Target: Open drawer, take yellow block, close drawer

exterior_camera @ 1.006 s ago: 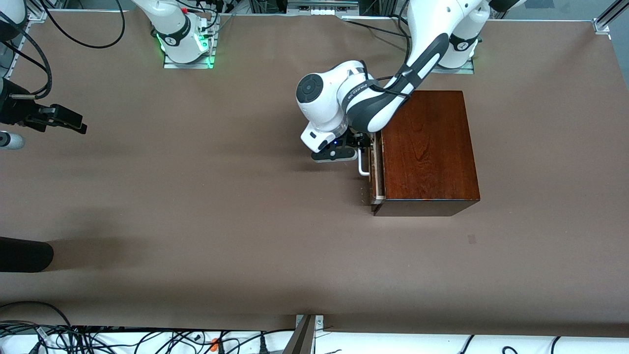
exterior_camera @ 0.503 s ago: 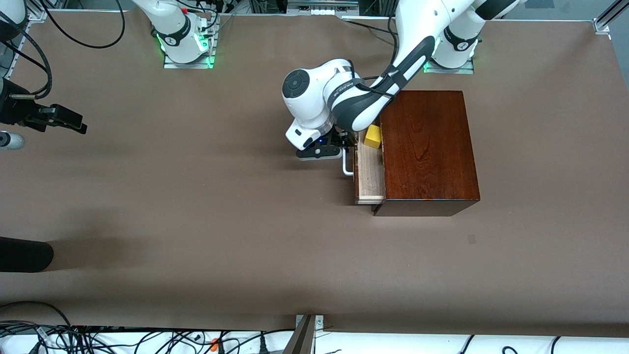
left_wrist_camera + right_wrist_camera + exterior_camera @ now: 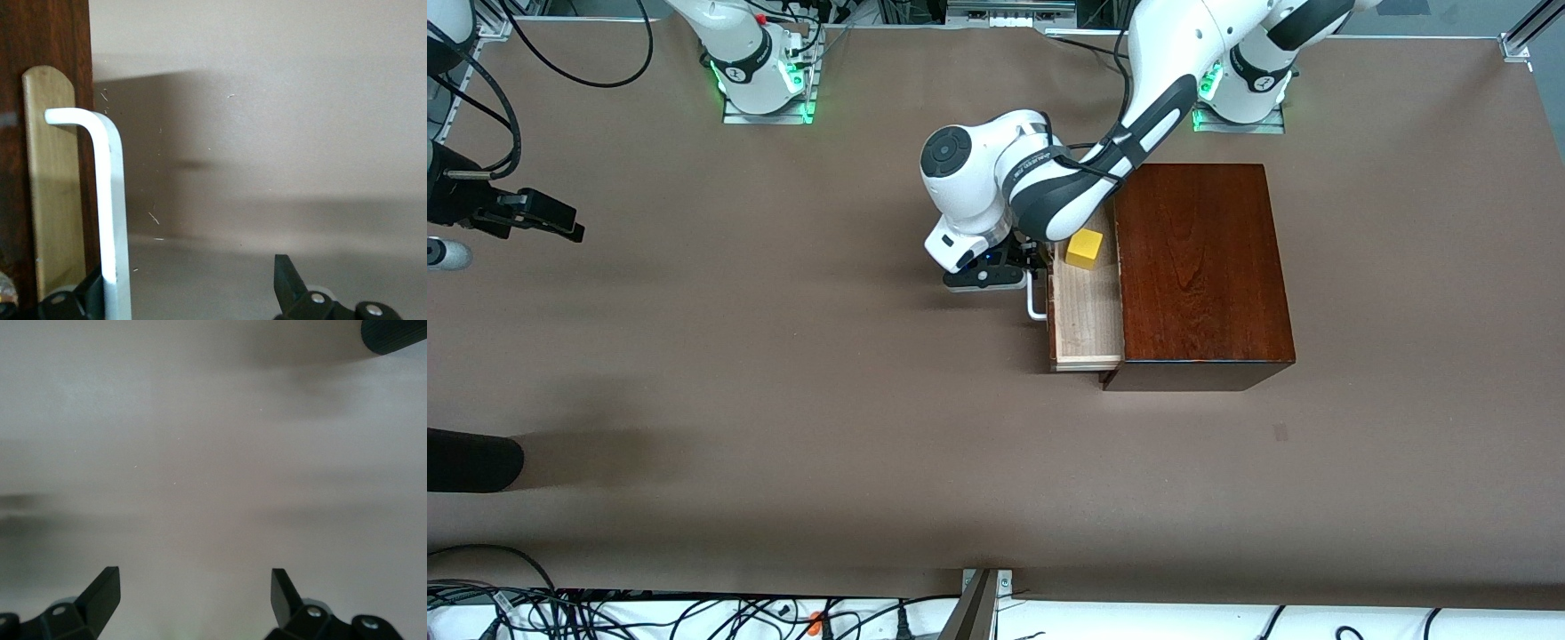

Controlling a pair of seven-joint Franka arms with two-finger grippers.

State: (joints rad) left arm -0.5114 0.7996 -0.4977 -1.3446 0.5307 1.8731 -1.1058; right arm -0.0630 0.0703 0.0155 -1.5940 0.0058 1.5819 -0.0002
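At the white handle [image 3: 107, 200] of the part-open drawer [image 3: 1087, 311]: left claw [image 3: 1024, 267], spread, one finger touching it. Inside, yellow block [image 3: 1085, 248]. Over bare worktop [image 3: 783, 373]: right claw [image 3: 193, 597], spread, waiting.

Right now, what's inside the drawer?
The drawer is partly open. One yellow block sits on its pale floor, at the end nearer the arm bases. The part still inside the wooden box is hidden, and the left arm covers one corner.
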